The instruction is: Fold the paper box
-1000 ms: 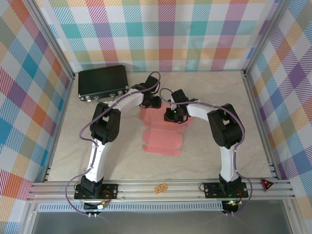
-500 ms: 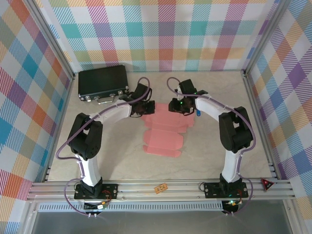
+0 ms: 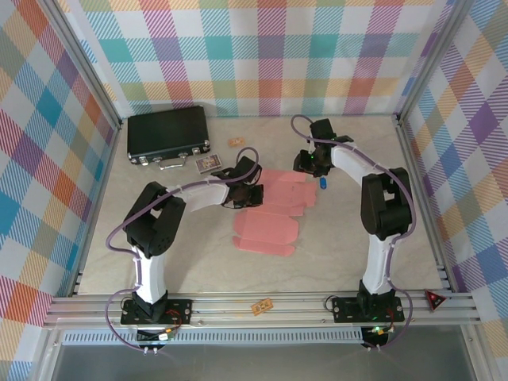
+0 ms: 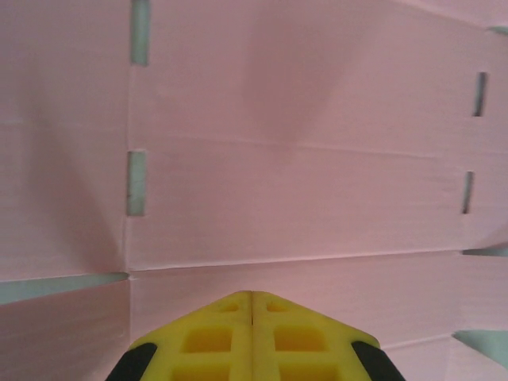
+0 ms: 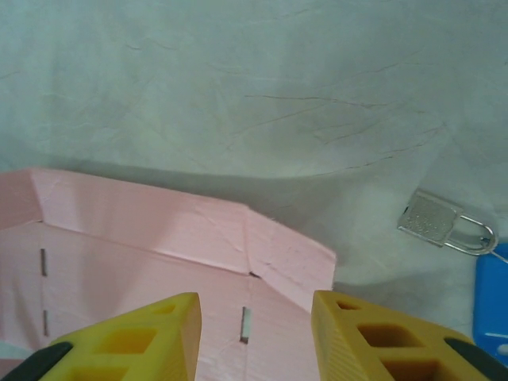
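Observation:
The paper box (image 3: 271,209) is a flat salmon-pink die-cut sheet lying in the middle of the table, with creases and slots (image 4: 136,183) showing. My left gripper (image 3: 254,194) sits low over the sheet's left part. In the left wrist view its yellow fingertips (image 4: 252,295) are pressed together with nothing between them, right over the pink card (image 4: 302,198). My right gripper (image 3: 305,164) hovers at the sheet's far right corner. Its jaws (image 5: 254,317) stand apart over a slightly raised corner flap (image 5: 286,258), holding nothing.
A black hard case (image 3: 168,135) lies at the back left, with a small card (image 3: 209,163) and a small tan piece (image 3: 236,142) near it. A blue tag (image 3: 323,183) and a small padlock (image 5: 444,224) lie just right of the sheet. Checked walls enclose the table.
My left gripper swung from the back toward the near side onto the sheet's left part and shut. My right gripper drew back and to the right off the sheet and opened.

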### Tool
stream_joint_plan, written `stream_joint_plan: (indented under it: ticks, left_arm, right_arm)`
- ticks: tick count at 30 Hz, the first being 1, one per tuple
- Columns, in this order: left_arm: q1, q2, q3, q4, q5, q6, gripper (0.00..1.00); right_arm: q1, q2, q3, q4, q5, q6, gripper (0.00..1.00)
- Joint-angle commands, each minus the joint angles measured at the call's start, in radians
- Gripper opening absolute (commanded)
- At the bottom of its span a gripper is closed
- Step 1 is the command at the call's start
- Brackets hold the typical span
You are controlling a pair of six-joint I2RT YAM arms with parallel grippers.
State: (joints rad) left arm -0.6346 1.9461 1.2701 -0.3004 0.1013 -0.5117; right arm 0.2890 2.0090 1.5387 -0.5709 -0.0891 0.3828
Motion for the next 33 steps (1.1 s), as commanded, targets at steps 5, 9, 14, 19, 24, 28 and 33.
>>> stream_joint_plan:
  ticks: [5, 9, 14, 19, 24, 28, 33]
  left_arm:
    - [-0.004, 0.025, -0.039, -0.005, -0.035, -0.088, 0.0]
    - [-0.005, 0.026, -0.049, -0.008, -0.036, -0.105, 0.0]
    - [-0.005, 0.028, -0.064, 0.002, -0.032, -0.116, 0.0]
    - [-0.007, 0.028, -0.066, 0.006, -0.026, -0.117, 0.0]
    - [-0.007, 0.033, -0.063, 0.008, -0.024, -0.116, 0.0]
    - [-0.007, 0.04, -0.06, 0.006, -0.021, -0.117, 0.0]
    - [-0.007, 0.044, -0.057, 0.005, -0.019, -0.117, 0.0]
  right_arm:
    - [-0.002, 0.058, 0.056, -0.059, 0.031, -0.017, 0.42]
    - [-0.002, 0.067, 0.055, -0.062, 0.068, 0.003, 0.42]
    - [-0.001, 0.088, 0.071, -0.056, 0.025, -0.009, 0.42]
    - [-0.002, 0.103, 0.09, -0.059, -0.013, -0.012, 0.41]
    - [-0.001, 0.087, 0.091, -0.045, -0.055, -0.022, 0.39]
    - [-0.001, 0.066, 0.081, -0.024, -0.093, -0.032, 0.37]
    - [-0.001, 0.072, 0.083, 0.002, -0.178, -0.04, 0.37]
